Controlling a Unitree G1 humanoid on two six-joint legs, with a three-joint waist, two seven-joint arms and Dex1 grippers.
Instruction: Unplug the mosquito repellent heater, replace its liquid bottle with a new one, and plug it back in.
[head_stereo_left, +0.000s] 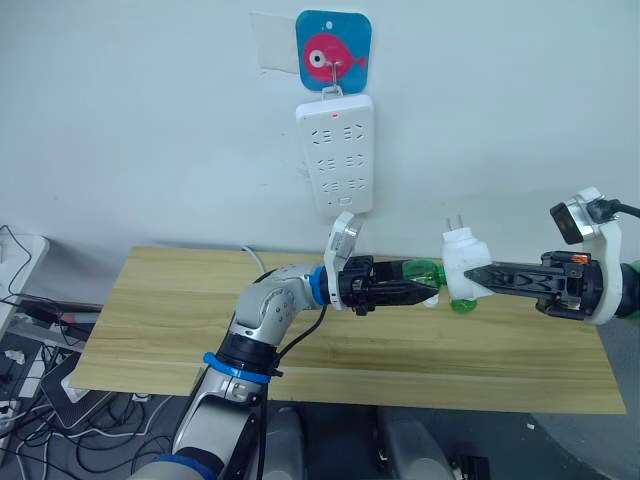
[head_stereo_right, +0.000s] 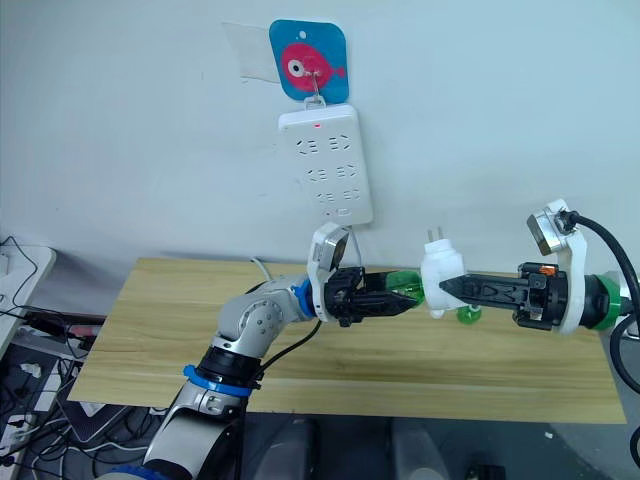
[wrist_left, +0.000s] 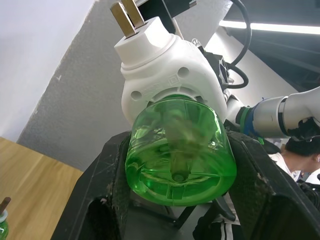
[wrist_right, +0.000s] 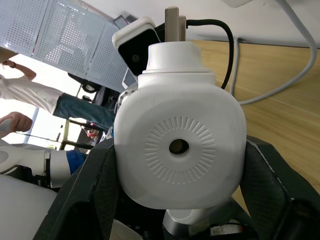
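Observation:
The white mosquito repellent heater (head_stereo_left: 462, 262) hangs in the air over the table, prongs pointing up, with my right gripper (head_stereo_left: 476, 281) shut on its sides (wrist_right: 179, 147). From the left, my left gripper (head_stereo_left: 426, 283) is shut on a translucent green bottle (wrist_left: 180, 150). That bottle's neck is pushed into the heater's underside (wrist_left: 167, 75) and is hidden, so I cannot tell if it is its liquid bottle or the new one. A second green bottle (head_stereo_left: 464, 304) stands on the table below the heater; a brown wick rises from its capless neck (wrist_left: 3, 216).
A long white power strip (head_stereo_left: 335, 150) with a red light hangs on the wall from a fish-shaped hook (head_stereo_left: 333, 50), above and behind both grippers. The wooden table (head_stereo_left: 180, 320) has open surface left and right. Cables lie on the floor at far left (head_stereo_left: 25, 350).

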